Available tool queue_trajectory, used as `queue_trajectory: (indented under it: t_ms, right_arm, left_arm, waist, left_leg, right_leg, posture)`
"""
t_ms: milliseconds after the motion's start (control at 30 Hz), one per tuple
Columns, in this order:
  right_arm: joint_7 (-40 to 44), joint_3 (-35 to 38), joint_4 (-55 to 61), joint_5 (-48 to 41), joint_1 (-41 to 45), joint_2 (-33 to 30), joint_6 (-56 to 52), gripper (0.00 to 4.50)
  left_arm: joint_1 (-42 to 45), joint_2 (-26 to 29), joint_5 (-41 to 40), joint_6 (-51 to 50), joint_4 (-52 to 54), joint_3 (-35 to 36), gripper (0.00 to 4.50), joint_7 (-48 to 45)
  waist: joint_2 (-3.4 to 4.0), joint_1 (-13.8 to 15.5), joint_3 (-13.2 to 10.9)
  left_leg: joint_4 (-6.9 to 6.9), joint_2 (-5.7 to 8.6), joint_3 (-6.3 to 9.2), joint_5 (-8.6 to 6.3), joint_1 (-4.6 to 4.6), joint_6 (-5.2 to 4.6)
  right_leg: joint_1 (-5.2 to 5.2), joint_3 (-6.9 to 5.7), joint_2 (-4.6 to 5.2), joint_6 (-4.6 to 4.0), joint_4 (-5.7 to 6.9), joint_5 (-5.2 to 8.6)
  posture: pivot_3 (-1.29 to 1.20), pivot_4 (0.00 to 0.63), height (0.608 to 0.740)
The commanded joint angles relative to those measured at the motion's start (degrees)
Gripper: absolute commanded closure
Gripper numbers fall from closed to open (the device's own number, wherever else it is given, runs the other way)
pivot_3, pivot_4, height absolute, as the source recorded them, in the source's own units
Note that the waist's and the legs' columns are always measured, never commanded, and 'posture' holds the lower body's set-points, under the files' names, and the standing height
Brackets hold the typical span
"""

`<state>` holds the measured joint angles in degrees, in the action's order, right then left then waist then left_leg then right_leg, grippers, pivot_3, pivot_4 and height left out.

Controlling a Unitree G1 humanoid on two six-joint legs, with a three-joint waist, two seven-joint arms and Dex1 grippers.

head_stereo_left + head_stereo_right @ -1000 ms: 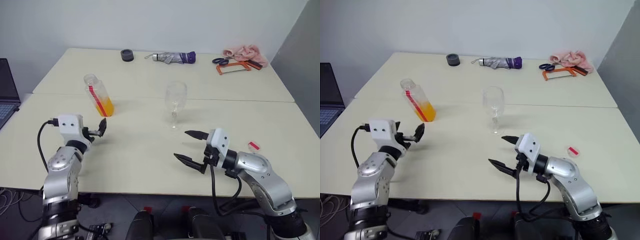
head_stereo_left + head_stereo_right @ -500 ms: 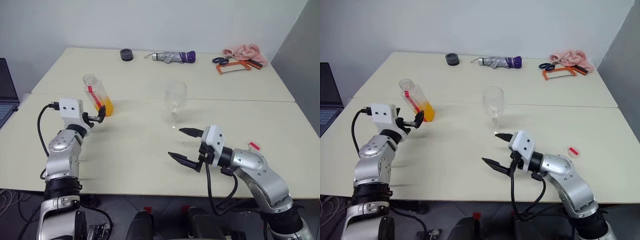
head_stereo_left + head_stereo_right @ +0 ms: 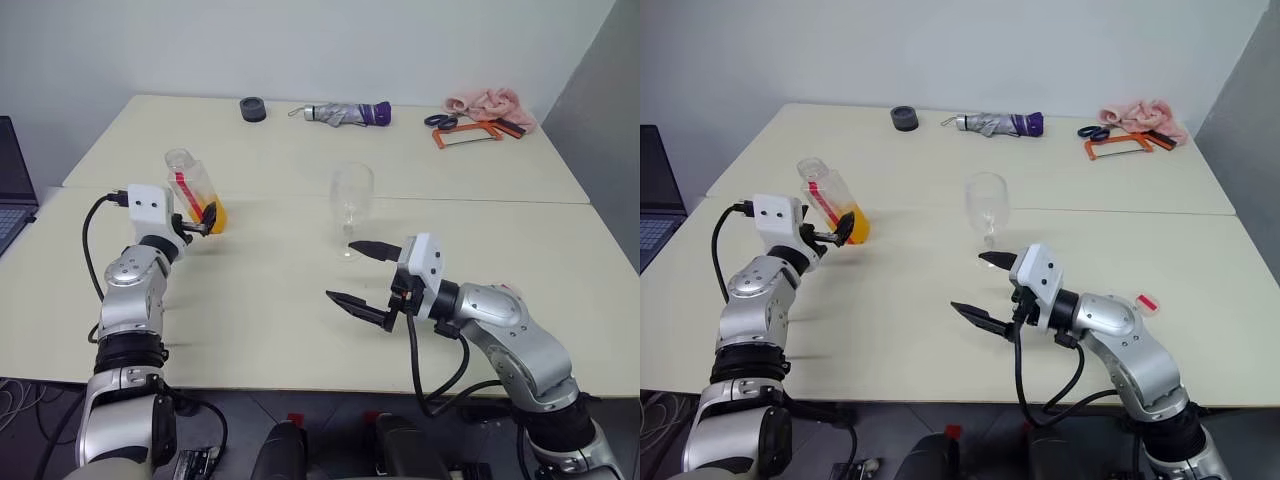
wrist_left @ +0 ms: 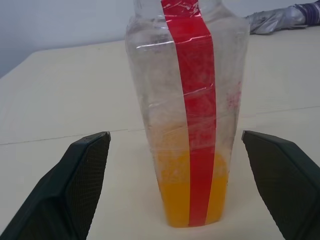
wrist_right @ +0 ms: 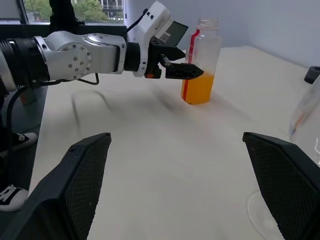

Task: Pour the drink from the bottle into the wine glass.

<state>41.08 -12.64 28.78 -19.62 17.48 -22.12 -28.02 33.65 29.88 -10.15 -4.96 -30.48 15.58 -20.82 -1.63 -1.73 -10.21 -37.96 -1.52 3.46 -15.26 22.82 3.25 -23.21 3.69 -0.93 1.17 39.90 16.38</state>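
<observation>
Left wrist view: bottle [image 4: 187,115] between (untouched) fingers [image 4: 75,185]

Cut off and hidden parts

The bottle [image 4: 187,110] loses its neck at the left wrist view's edge; the wine glass [image 5: 305,150] is cropped.

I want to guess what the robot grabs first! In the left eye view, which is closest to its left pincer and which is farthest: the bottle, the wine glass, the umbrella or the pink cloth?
1. Bottle: right at the left pincer, on the table's left.
2. Wine glass: mid-table, to the pincer's right.
3. Umbrella: at the far edge, middle.
4. Pink cloth: far right corner.
</observation>
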Motion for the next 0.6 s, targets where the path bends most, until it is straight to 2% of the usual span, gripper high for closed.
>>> queue_trajectory:
  t_ms: [33,367,467,600]
  right_arm:
    - [-0.23,-0.17,0.91,-0.77,1.0,0.36,0.19,0.01]
    - [-0.34,-1.18,1.96,0.25,-0.96,-0.02,1.31,0.01]
    - [-0.21,-1.38,1.59,0.78,-1.36,-0.14,2.05,0.0]
    - [-0.22,-1.51,1.49,1.1,-1.63,-0.28,2.53,0.0]
  left_arm:
    - [2.69,1.24,0.51,2.28,-1.5,-0.13,0.0,-0.48]
    - [7.57,0.9,0.44,5.06,-7.72,-0.92,0.0,-2.31]
    - [8.78,0.57,0.33,5.58,-9.3,-1.23,0.62,-3.16]
    - [9.4,0.49,0.14,6.03,-10.07,-1.43,1.91,-3.49]
  waist:
    - [0.0,0.0,0.0]
    - [0.0,-0.02,0.0]
    - [0.0,-0.02,0.0]
    - [0.0,-0.05,0.0]
  left_leg:
    - [0.0,0.0,0.01,0.0,0.0,0.0]
    - [0.0,0.02,0.02,0.0,0.01,0.0]
    - [-0.01,0.03,0.02,0.0,0.01,0.0]
    - [-0.01,0.04,0.01,0.0,0.01,0.0]
  right_leg:
    - [0.0,-0.01,0.0,0.0,0.0,0.0]
    - [0.0,-0.03,0.0,0.0,0.01,0.0]
    - [0.0,-0.04,-0.01,0.0,0.01,0.0]
    - [0.0,-0.03,-0.01,0.0,0.02,0.0]
  posture:
    - [0.0,0.15,0.74]
    - [0.0,0.15,0.74]
    - [0.0,0.15,0.74]
    - [0.0,0.15,0.74]
